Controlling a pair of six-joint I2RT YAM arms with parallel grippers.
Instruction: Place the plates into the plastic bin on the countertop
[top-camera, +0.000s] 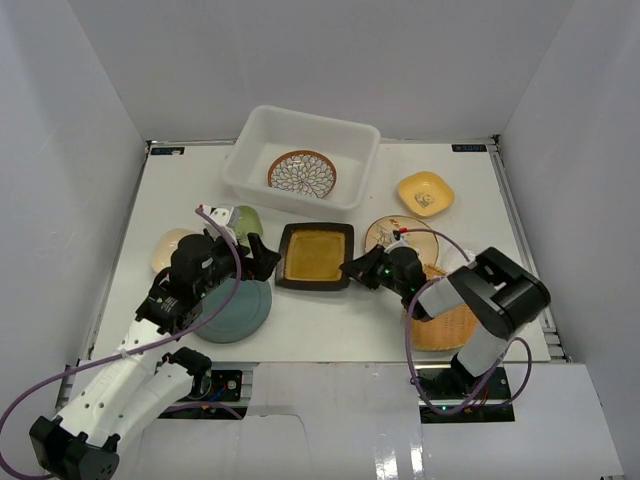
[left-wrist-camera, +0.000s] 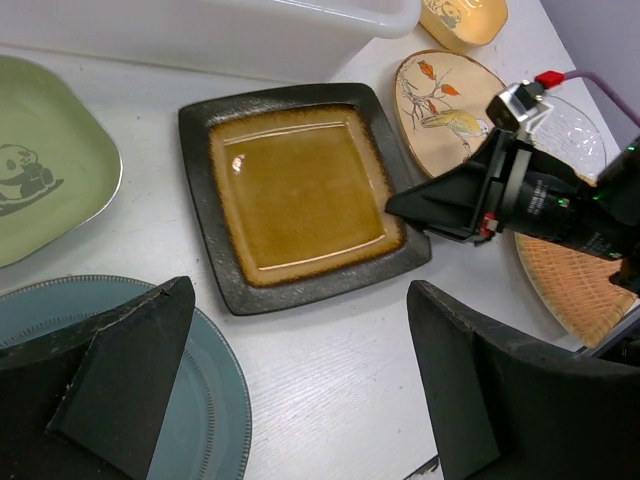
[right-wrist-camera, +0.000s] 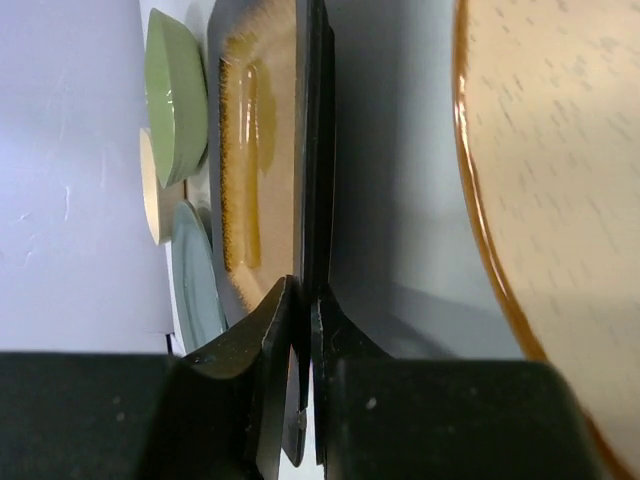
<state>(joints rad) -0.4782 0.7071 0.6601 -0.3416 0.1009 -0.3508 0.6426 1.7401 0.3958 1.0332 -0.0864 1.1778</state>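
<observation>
The black-rimmed amber square plate (top-camera: 315, 255) lies on the white countertop (top-camera: 330, 320) in front of the white plastic bin (top-camera: 255, 130). My right gripper (top-camera: 352, 268) is shut on that plate's right rim (right-wrist-camera: 316, 180); the left wrist view shows its fingertips (left-wrist-camera: 400, 205) at the rim. The brown petal-patterned plate (top-camera: 301, 174) lies inside the bin. My left gripper (top-camera: 262, 262) is open and empty, above the grey-blue round plate (top-camera: 238, 310), left of the amber plate (left-wrist-camera: 300, 190).
A green plate (top-camera: 246, 220) and a cream plate (top-camera: 168, 248) lie at the left. A cream painted round plate (top-camera: 388, 232), a small yellow dish (top-camera: 425, 193) and a woven tan plate (top-camera: 447, 325) lie at the right. White walls enclose the countertop.
</observation>
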